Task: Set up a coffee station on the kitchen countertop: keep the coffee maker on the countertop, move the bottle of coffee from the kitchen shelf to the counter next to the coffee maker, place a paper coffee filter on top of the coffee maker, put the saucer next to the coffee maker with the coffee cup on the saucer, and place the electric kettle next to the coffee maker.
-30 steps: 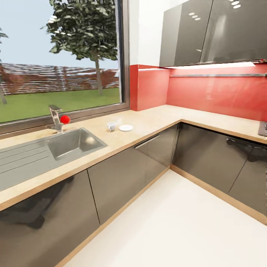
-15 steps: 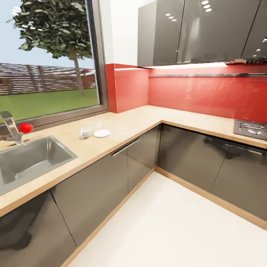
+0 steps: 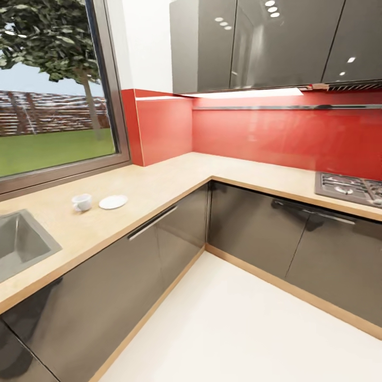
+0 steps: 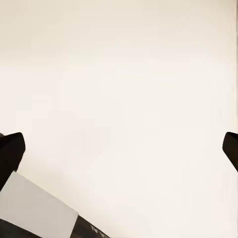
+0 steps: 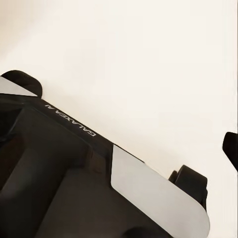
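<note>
Floor (image 3: 239, 329) pale and cream, nearest in the head view, also under both wrist cameras. Left claw (image 4: 119, 148) over that floor, released, dark fingertips (image 4: 11, 148) far apart at opposite edges, nothing between. Right claw: one dark fingertip (image 5: 231, 148) at the picture's edge, the other hidden behind the black and silver robot base (image 5: 59, 168); cannot tell whether released or clenched.

Dark grey lower cabinets (image 3: 106, 286) in an L around the floor. Light wood countertop (image 3: 159, 185) on top, following the same corner. Steel sink (image 3: 21, 241) cut off at the left edge. White coffee cup (image 3: 81, 201) upright on the countertop past the sink, handle turned toward the sink. White saucer (image 3: 113, 201) just beside the cup on the side toward the corner, not under it. Gas stove (image 3: 347, 187) set in the countertop's right run. Red wall panel (image 3: 276, 132) behind, window (image 3: 48, 106) with tree and grass on the left, glossy grey upper cabinets (image 3: 265, 42) above the corner.
</note>
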